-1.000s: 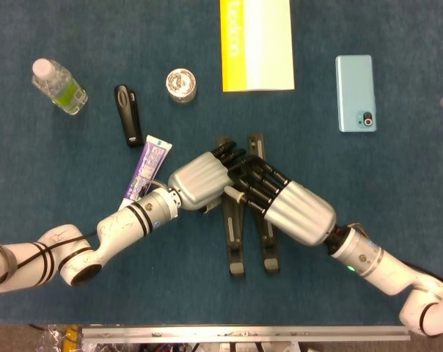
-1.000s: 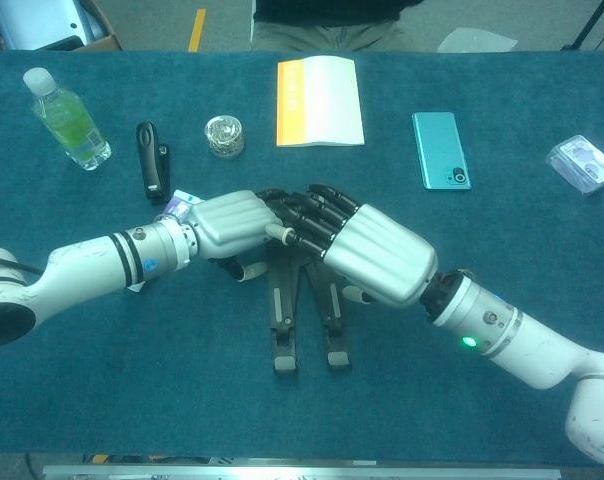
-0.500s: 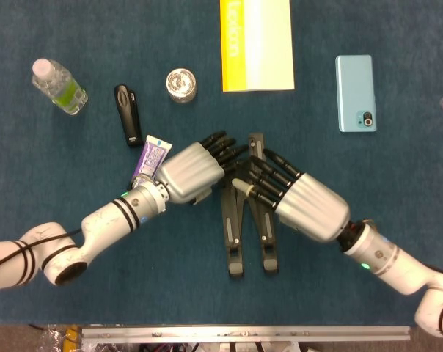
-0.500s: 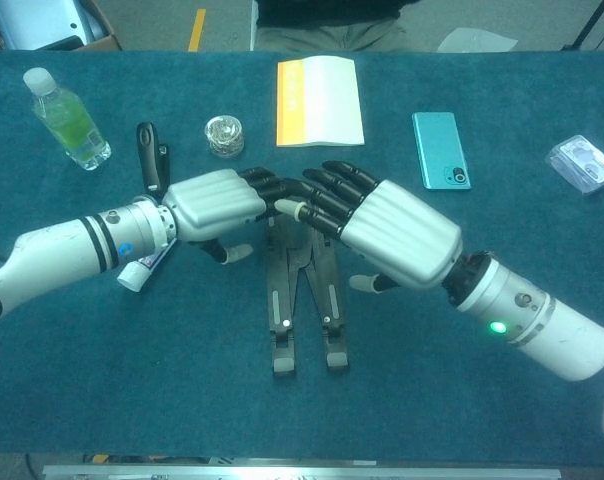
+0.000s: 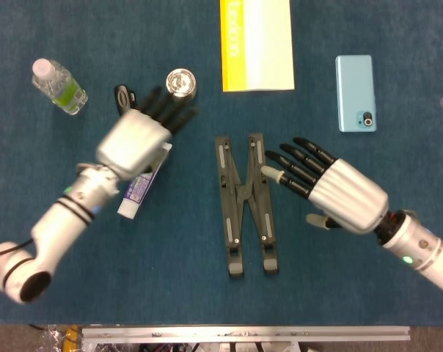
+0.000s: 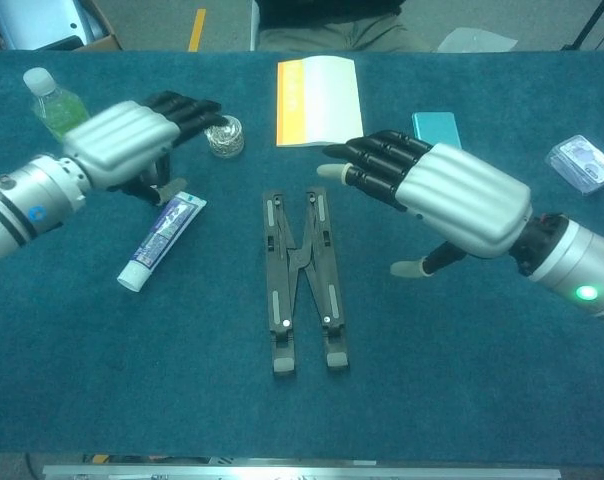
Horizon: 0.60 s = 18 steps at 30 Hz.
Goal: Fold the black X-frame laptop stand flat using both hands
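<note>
The black X-frame laptop stand (image 5: 245, 203) lies flat on the blue table (image 5: 170, 293) at centre, its two bars crossed in a narrow X, feet toward the near edge; neither hand touches it. The left hand (image 5: 137, 139) hovers to the left of the stand, fingers extended and apart, holding nothing; it appears motion-blurred, above the toothpaste tube (image 5: 143, 182) and near the small metal tin (image 5: 182, 83). The right hand (image 5: 331, 188) hovers to the right of the stand, fingers spread, released. Farther back lie a yellow-and-white booklet (image 5: 256, 44), a light-blue phone (image 5: 355, 92), and a water bottle (image 5: 59, 86) at far left.
</note>
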Each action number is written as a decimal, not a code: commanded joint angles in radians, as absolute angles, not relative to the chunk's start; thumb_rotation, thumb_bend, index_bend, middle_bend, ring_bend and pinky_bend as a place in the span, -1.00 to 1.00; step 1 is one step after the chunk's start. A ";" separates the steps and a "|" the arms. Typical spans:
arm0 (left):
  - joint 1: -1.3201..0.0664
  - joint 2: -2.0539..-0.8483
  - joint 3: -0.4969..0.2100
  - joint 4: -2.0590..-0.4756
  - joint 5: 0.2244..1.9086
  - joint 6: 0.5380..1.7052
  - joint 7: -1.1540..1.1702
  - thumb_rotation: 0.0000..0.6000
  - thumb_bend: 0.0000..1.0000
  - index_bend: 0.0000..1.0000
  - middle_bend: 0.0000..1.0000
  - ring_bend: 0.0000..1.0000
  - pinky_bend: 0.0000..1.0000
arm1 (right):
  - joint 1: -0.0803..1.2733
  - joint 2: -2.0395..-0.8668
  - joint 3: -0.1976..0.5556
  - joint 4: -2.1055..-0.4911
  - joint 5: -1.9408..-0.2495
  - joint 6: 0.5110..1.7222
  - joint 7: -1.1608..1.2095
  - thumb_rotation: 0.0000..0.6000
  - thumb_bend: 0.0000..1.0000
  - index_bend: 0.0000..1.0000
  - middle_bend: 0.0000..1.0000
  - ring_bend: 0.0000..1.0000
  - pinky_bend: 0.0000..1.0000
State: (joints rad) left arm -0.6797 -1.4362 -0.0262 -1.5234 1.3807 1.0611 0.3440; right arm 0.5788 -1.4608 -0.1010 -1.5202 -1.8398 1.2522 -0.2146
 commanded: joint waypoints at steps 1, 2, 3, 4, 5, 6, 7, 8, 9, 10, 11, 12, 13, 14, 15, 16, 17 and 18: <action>-0.615 -1.373 -0.035 -1.588 1.317 1.128 0.382 1.00 -0.16 -1.00 -1.00 -1.00 -1.00 | 0.595 -1.420 -0.120 -1.552 -1.855 1.226 -0.178 0.89 -1.00 -1.00 -1.00 -1.00 -0.82; -0.600 -1.359 -0.037 -1.603 1.303 1.145 0.392 1.00 -0.16 -1.00 -1.00 -1.00 -1.00 | 0.598 -1.412 -0.123 -1.556 -1.858 1.221 -0.169 0.89 -1.00 -1.00 -1.00 -1.00 -0.82; -0.586 -1.346 -0.038 -1.617 1.293 1.162 0.402 1.00 -0.16 -1.00 -1.00 -1.00 -1.00 | 0.600 -1.406 -0.124 -1.559 -1.859 1.218 -0.163 0.89 -1.00 -1.00 -1.00 -1.00 -0.82; -0.566 -1.328 -0.037 -1.637 1.279 1.187 0.414 1.00 -0.16 -1.00 -1.00 -1.00 -1.00 | 0.605 -1.400 -0.127 -1.561 -1.864 1.211 -0.150 0.90 -1.00 -1.00 -1.00 -1.00 -0.82; -0.551 -1.317 -0.035 -1.650 1.272 1.206 0.423 1.00 -0.16 -1.00 -1.00 -1.00 -1.00 | 0.608 -1.395 -0.129 -1.562 -1.864 1.205 -0.139 0.90 -1.00 -1.00 -1.00 -1.00 -0.82; -0.536 -1.306 -0.033 -1.662 1.268 1.225 0.431 1.00 -0.16 -1.00 -1.00 -1.00 -1.00 | 0.612 -1.391 -0.128 -1.563 -1.862 1.198 -0.129 0.89 -1.00 -1.00 -1.00 -1.00 -0.82; -0.516 -1.291 -0.028 -1.677 1.261 1.249 0.441 1.00 -0.16 -1.00 -1.00 -1.00 -1.00 | 0.621 -1.384 -0.129 -1.563 -1.864 1.186 -0.113 0.89 -1.00 -1.00 -1.00 -1.00 -0.82; -0.501 -1.281 -0.025 -1.688 1.256 1.266 0.448 1.00 -0.16 -1.00 -1.00 -1.00 -1.00 | 0.631 -1.379 -0.130 -1.561 -1.866 1.174 -0.097 0.89 -1.00 -1.00 -1.00 -1.00 -0.82; -0.486 -1.270 -0.020 -1.698 1.252 1.281 0.453 1.00 -0.16 -1.00 -1.00 -1.00 -1.00 | 0.641 -1.374 -0.130 -1.557 -1.869 1.162 -0.081 0.89 -1.00 -1.00 -1.00 -1.00 -0.82; -0.467 -1.257 -0.015 -1.712 1.250 1.300 0.454 1.00 -0.16 -1.00 -1.00 -1.00 -1.00 | 0.663 -1.367 -0.134 -1.550 -1.880 1.139 -0.050 0.91 -1.00 -1.00 -1.00 -1.00 -0.82; -0.450 -1.244 -0.009 -1.723 1.251 1.317 0.454 1.00 -0.16 -1.00 -1.00 -1.00 -1.00 | 0.685 -1.363 -0.135 -1.539 -1.888 1.116 -0.018 0.94 -1.00 -1.00 -1.00 -1.00 -0.82; -0.439 -1.235 -0.004 -1.730 1.254 1.327 0.452 1.00 -0.16 -1.00 -1.00 -1.00 -1.00 | 0.699 -1.363 -0.133 -1.530 -1.889 1.099 -0.004 0.97 -1.00 -1.00 -1.00 -1.00 -0.82; -0.428 -1.226 0.000 -1.735 1.259 1.338 0.448 1.00 -0.16 -1.00 -1.00 -1.00 -1.00 | 0.715 -1.362 -0.132 -1.524 -1.891 1.079 0.008 1.00 -1.00 -1.00 -1.00 -1.00 -0.82; -0.417 -1.218 0.004 -1.739 1.263 1.348 0.443 1.00 -0.16 -1.00 -1.00 -1.00 -1.00 | 0.731 -1.362 -0.132 -1.520 -1.895 1.060 0.020 1.00 -1.00 -1.00 -1.00 -1.00 -0.82; -0.403 -1.208 0.007 -1.745 1.267 1.361 0.436 1.00 -0.16 -1.00 -1.00 -1.00 -1.00 | 0.750 -1.362 -0.129 -1.514 -1.898 1.039 0.033 1.00 -1.00 -1.00 -1.00 -1.00 -0.82; -0.393 -1.200 0.010 -1.748 1.269 1.369 0.430 1.00 -0.16 -1.00 -1.00 -1.00 -1.00 | 0.764 -1.364 -0.126 -1.510 -1.900 1.023 0.041 1.00 -1.00 -1.00 -1.00 -1.00 -0.82; -0.384 -1.192 0.010 -1.751 1.271 1.376 0.425 1.00 -0.16 -1.00 -1.00 -1.00 -1.00 | 0.779 -1.366 -0.123 -1.506 -1.902 1.008 0.048 1.00 -1.00 -1.00 -1.00 -1.00 -0.82; -0.374 -1.184 0.011 -1.754 1.274 1.386 0.418 1.00 -0.16 -1.00 -1.00 -1.00 -1.00 | 0.796 -1.372 -0.117 -1.498 -1.906 0.993 0.054 1.00 -1.00 -1.00 -1.00 -1.00 -0.82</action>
